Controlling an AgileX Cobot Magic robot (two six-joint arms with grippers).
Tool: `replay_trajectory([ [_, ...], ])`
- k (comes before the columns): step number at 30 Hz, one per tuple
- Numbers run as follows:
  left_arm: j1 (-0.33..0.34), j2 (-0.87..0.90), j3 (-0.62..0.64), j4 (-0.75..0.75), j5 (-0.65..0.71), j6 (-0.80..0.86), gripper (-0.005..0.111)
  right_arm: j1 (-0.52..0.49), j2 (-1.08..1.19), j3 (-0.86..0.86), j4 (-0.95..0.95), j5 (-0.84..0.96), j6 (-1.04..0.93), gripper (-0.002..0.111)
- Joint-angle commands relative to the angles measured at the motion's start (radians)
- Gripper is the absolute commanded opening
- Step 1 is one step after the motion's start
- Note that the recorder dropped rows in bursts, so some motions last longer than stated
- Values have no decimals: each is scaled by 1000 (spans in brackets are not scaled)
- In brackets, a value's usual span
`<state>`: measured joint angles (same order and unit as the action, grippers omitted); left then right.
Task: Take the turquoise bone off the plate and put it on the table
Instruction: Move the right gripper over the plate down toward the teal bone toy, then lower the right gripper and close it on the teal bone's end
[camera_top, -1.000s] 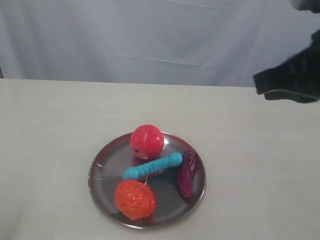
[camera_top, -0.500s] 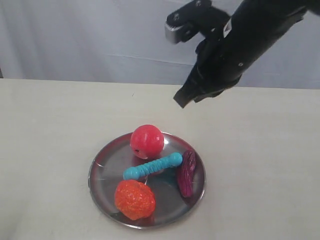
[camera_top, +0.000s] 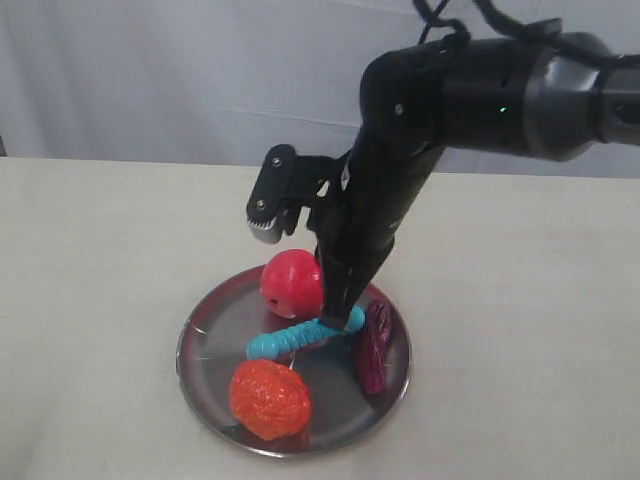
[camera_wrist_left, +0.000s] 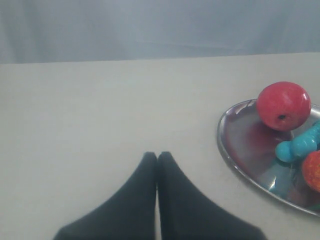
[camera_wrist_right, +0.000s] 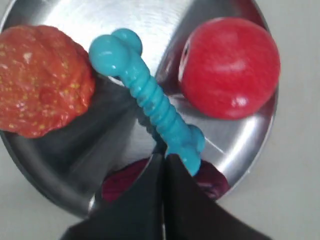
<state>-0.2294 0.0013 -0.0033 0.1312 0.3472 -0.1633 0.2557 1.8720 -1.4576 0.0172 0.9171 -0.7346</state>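
This looks like a robotics lab test bench, not a lived-in room. A bare, pale beige table stands in front of a plain light cloth backdrop hung across the far side. A black robot arm reaches in from the right over a metal plate of bright toys.
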Motion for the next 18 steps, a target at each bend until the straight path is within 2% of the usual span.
replay_trajectory([
  [1,-3,-1,3,0,-1,-2,0,52,34,-7,-4,-59,-43,-1],
  [5,-3,-1,3,0,-1,-2,0,85,52,-7,-37,-67,-45,-1],
  [18,-3,-1,3,0,-1,-2,0,87,54,-7,-40,-68,-43,0],
])
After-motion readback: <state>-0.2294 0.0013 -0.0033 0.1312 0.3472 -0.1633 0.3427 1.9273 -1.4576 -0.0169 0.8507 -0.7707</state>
